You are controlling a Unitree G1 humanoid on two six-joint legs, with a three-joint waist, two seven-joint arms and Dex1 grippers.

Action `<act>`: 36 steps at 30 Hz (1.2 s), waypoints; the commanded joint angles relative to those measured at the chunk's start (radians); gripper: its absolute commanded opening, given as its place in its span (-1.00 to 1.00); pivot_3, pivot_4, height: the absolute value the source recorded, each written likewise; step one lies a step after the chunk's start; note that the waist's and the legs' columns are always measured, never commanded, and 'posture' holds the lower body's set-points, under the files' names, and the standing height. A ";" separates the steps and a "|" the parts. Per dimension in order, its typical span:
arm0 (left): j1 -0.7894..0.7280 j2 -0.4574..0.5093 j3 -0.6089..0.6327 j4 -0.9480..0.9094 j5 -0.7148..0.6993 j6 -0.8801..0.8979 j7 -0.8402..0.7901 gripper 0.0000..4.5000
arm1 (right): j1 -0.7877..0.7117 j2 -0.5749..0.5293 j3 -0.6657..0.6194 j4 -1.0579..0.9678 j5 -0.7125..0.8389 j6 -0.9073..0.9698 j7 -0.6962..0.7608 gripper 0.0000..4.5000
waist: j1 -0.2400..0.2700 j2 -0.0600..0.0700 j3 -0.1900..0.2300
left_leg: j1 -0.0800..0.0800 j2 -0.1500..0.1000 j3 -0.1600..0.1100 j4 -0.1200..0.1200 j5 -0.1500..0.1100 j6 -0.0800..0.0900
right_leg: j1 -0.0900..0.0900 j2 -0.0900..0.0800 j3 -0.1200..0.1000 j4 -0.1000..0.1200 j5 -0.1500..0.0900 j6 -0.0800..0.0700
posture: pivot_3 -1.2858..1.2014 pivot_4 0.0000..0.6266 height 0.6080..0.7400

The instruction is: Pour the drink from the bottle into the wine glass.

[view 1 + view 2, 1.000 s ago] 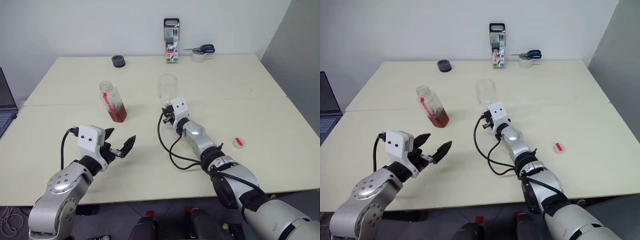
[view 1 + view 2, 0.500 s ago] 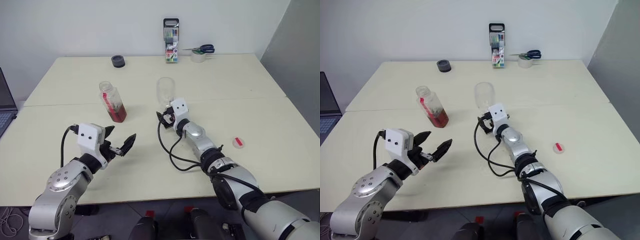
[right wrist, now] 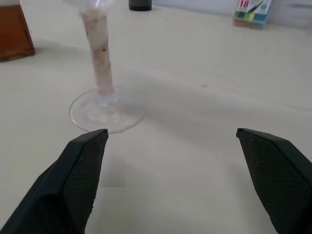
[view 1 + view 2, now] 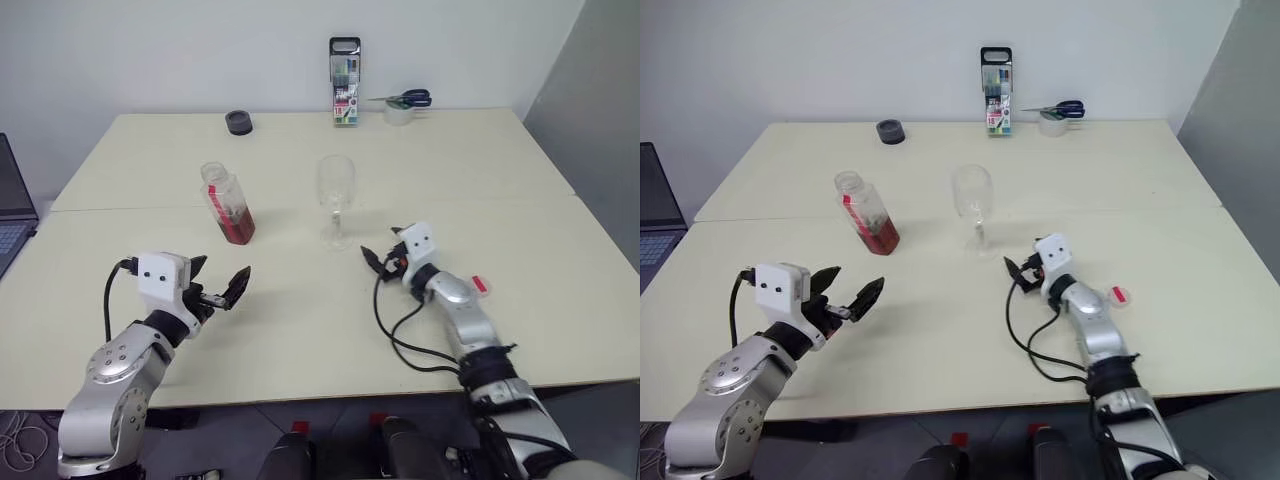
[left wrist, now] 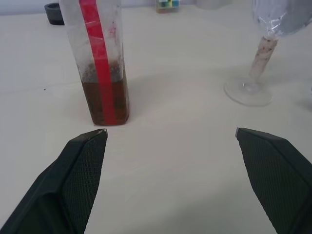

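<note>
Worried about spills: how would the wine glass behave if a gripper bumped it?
The wine glass stands upright on a thin stem over a small round foot, with its wide bowl up high, so a knock near the rim would probably tip it. It looks empty, so likely light and easy to shove. Its smooth clear wall probably offers little grip and looks breakable.

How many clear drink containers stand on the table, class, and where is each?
2. The bottle stands left of centre, uncapped. The wine glass stands upright to its right, mid-table. None seems hidden.
</note>
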 commanded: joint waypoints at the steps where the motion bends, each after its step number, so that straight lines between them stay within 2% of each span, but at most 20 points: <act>1: -0.035 -0.010 0.001 0.014 0.043 -0.052 0.037 1.00 | 0.045 -0.050 -0.004 -0.277 0.071 0.152 0.050 0.99 | 0.002 0.000 0.000 | 0.000 0.000 0.000 0.000 0.000 0.000 | 0.000 0.000 0.000 0.000 0.000 0.000 | 0.03 -0.52 1.00; 6: -0.060 -0.031 0.007 0.044 0.076 -0.078 0.082 1.00 | 0.108 -0.203 -0.040 -0.640 0.240 0.407 0.163 0.99 | 0.006 0.000 0.000 | -0.001 -0.001 -0.001 0.000 0.000 0.000 | 0.001 -0.001 -0.001 -0.001 0.000 0.000 | 0.03 -0.52 1.00; 13: -0.137 -0.020 0.015 0.083 0.102 -0.088 0.111 1.00 | 0.091 -0.383 -0.175 -0.842 0.498 0.654 0.224 0.99 | 0.010 -0.001 0.000 | -0.001 -0.001 -0.004 0.000 0.000 0.000 | 0.003 -0.001 -0.004 -0.003 0.000 0.000 | 0.03 -0.52 1.00; 19: -0.201 -0.002 0.009 0.151 0.116 -0.100 0.089 1.00 | 0.027 -0.407 -0.259 -0.977 0.710 0.862 0.095 0.99 | 0.008 -0.001 0.000 | -0.001 -0.001 -0.004 0.000 0.000 0.000 | 0.002 -0.001 -0.004 -0.003 0.000 0.000 | 0.03 -0.52 1.00; 26: -0.275 0.017 -0.004 0.230 0.120 -0.119 0.057 1.00 | 0.006 -0.375 -0.294 -1.049 0.848 0.950 -0.086 0.99 | 0.011 -0.001 0.000 | -0.001 -0.001 -0.004 0.000 0.000 0.000 | 0.002 -0.001 -0.004 -0.003 0.000 0.000 | 0.03 -0.52 1.00; 36: -0.392 0.027 -0.033 0.382 0.159 -0.188 0.011 1.00 | 0.029 -0.409 -0.287 -1.054 0.879 0.915 -0.164 0.99 | 0.011 -0.001 0.000 | -0.001 -0.001 -0.003 0.000 0.000 0.000 | 0.002 -0.001 -0.004 -0.003 0.000 0.001 | 0.03 -0.52 1.00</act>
